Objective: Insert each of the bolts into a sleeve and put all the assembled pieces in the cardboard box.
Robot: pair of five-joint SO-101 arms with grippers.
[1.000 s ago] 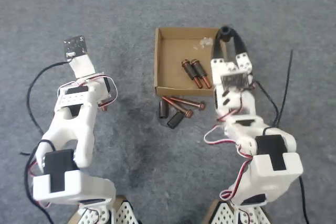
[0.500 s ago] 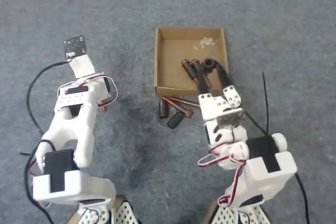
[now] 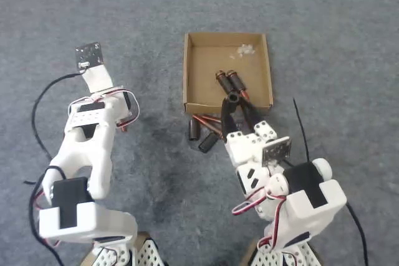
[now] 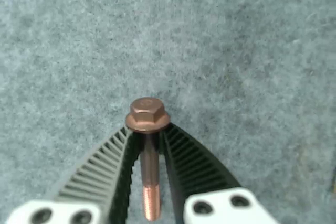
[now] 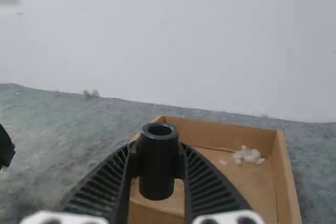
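1. A bolt (image 4: pixel 148 115) is clamped in the left gripper (image 4: pixel 148 135), well left of the cardboard box (image 3: pixel 186 73).
2. Two loose sleeves (image 3: pixel 194 130) and loose bolts (image 3: pixel 204 119) are laid just before its near wall.
3. A sleeve (image 5: pixel 157 166) is pinched by the right gripper (image 5: pixel 156 153) over that wall.
4. Two assembled pieces (image 3: pixel 229 84) are contained inside.

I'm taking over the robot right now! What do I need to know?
Left hand: shut on a bolt, over the carpet.
Right hand: shut on a black sleeve, near the cardboard box.
Done: two assembled pieces lie in the box.
Left: join the held bolt and sleeve and box them. Then do the two loose sleeves and loose bolts in front of the box.
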